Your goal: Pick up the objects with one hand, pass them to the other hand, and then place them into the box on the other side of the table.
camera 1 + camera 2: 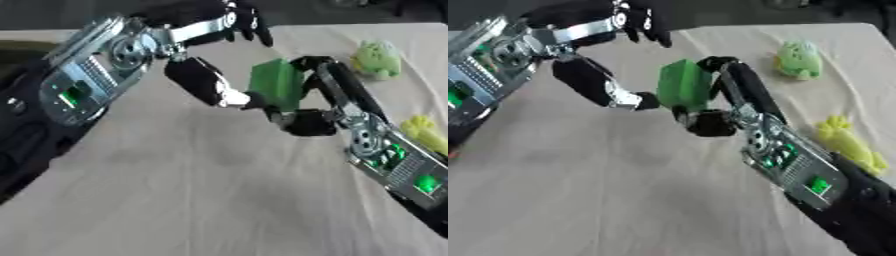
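Observation:
A green block [276, 83] hangs above the middle of the table. My right hand [343, 87] comes in from the lower right and is shut on it, fingers curled over its top and right side and the thumb [308, 123] under it. From the upper left comes my left hand [201, 76]. Its thumb tip is near, but not touching, the block's left face, while its fingers [245, 21] stand spread well above the block, apart from it.
A pale green soft toy [378, 59] lies at the back right of the beige cloth-covered table [192, 190]. A yellow toy [849, 144] lies by the right edge, beside my right forearm. Something dark and olive [19, 52] shows at the far left edge.

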Motion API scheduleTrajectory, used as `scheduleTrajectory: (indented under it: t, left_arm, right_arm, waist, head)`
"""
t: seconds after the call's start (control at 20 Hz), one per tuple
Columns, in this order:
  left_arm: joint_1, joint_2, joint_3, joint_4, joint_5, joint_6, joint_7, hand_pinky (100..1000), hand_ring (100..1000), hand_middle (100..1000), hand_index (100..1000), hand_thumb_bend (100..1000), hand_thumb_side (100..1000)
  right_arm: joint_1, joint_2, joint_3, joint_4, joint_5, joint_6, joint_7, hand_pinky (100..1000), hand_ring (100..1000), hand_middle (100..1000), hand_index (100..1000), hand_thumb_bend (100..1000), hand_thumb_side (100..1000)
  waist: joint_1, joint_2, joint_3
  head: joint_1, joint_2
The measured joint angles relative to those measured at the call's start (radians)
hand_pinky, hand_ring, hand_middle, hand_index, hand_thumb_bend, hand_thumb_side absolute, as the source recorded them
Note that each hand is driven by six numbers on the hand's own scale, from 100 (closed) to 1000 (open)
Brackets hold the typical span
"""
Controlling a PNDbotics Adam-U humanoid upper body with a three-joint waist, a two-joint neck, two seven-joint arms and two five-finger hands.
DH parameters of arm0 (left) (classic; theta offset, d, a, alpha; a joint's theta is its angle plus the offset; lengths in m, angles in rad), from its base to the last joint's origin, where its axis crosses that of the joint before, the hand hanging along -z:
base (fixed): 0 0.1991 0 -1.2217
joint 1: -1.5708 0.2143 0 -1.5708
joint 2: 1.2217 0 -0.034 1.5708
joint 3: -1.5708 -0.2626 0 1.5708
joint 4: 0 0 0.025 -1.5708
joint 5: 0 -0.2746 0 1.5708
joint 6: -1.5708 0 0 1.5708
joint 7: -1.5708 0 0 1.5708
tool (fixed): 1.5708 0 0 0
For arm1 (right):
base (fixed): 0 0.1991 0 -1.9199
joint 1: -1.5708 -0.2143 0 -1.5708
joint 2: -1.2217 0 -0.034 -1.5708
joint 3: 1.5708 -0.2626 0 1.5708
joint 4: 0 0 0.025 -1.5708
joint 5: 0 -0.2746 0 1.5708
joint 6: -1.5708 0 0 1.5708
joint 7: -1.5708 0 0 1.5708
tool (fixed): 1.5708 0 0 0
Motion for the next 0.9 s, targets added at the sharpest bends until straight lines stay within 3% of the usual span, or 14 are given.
scheduleTrajectory:
  t: [0.25, 0.9]
  left_arm:
    - [0.003, -0.005, 0.000, 0.016, 0.005, 0.000, -0.009, 759, 802, 799, 807, 531, 447]
    - [0.021, -0.059, -0.007, 0.124, -0.055, -0.048, 0.010, 763, 804, 799, 810, 544, 442]
  right_arm:
    - [0.000, 0.000, 0.000, 0.000, 0.006, 0.002, 0.008, 749, 522, 418, 531, 100, 100]
    - [-0.001, 0.000, 0.006, 0.000, 0.000, 0.004, 0.007, 748, 512, 409, 519, 100, 100]
  waist:
    - [0.000, 0.000, 0.000]
    - [0.000, 0.000, -0.002]
  head:
    - [-0.001, 0.004]
    - [-0.001, 0.004]
